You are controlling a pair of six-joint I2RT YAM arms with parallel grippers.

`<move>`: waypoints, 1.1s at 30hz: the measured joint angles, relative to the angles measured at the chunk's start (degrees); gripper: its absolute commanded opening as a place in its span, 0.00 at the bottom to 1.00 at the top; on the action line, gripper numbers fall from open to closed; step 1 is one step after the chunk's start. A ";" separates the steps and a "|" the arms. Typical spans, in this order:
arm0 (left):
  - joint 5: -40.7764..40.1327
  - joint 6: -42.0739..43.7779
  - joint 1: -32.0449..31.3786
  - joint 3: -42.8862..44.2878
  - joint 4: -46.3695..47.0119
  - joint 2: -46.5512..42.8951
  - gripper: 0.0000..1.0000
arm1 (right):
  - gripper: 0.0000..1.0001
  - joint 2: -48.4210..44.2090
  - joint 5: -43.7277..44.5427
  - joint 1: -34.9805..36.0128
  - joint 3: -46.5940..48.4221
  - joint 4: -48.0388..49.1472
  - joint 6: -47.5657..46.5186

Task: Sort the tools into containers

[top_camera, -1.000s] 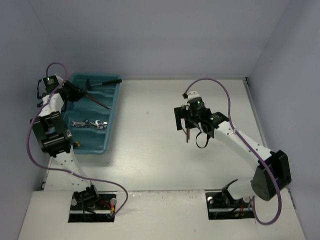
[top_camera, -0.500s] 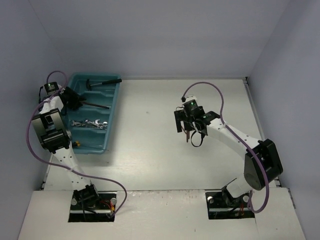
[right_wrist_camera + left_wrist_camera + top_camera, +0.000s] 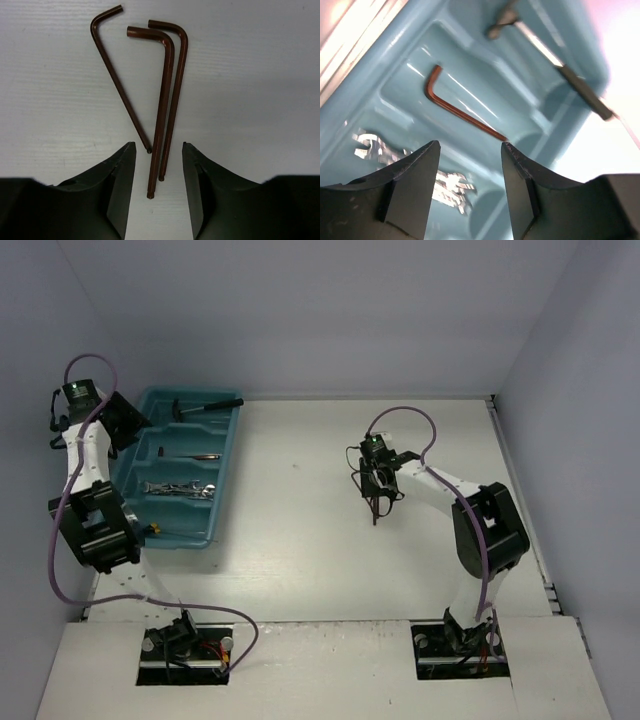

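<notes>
The teal tray (image 3: 227,468) lies at the left. Its far compartment holds a black-handled hammer (image 3: 208,405). A reddish-brown hex key (image 3: 460,110) lies loose in the second compartment, and silver wrenches (image 3: 180,488) lie in the third. My left gripper (image 3: 471,150) hangs open above the tray with nothing between its fingers. On the table at mid right lie three more reddish-brown hex keys (image 3: 162,100). My right gripper (image 3: 158,150) is low over them. Its jaws stand on either side of the long ends of two keys, with a gap on each side.
A yellow-and-black screwdriver (image 3: 160,529) lies in the tray's near compartment. The left wall stands close behind the left arm (image 3: 85,440). Bare white table (image 3: 290,540) lies between the tray and the hex keys.
My left gripper opened, left the hex key in the tray and drew back to the left. My right gripper came down over the hex keys and its jaws narrowed.
</notes>
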 measured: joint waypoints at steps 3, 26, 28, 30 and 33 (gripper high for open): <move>-1.24 0.41 -1.20 -0.39 -2.03 -6.91 0.49 | 0.27 2.92 0.22 -0.60 2.11 0.36 0.67; -2.96 0.35 -32.03 -17.94 -7.07 -30.75 0.50 | 0.00 12.30 0.92 -1.11 7.47 2.80 4.90; -3.08 0.37 -34.42 -18.39 -7.14 -31.21 0.50 | 0.00 11.60 0.88 -1.11 6.35 3.91 5.11; -3.02 0.47 -37.16 -18.73 -7.17 -31.38 0.50 | 0.00 10.66 0.71 -1.04 5.10 4.58 5.12; -1.91 0.68 -40.52 -18.78 -7.16 -31.35 0.50 | 0.00 8.48 0.08 -0.90 3.13 3.73 4.53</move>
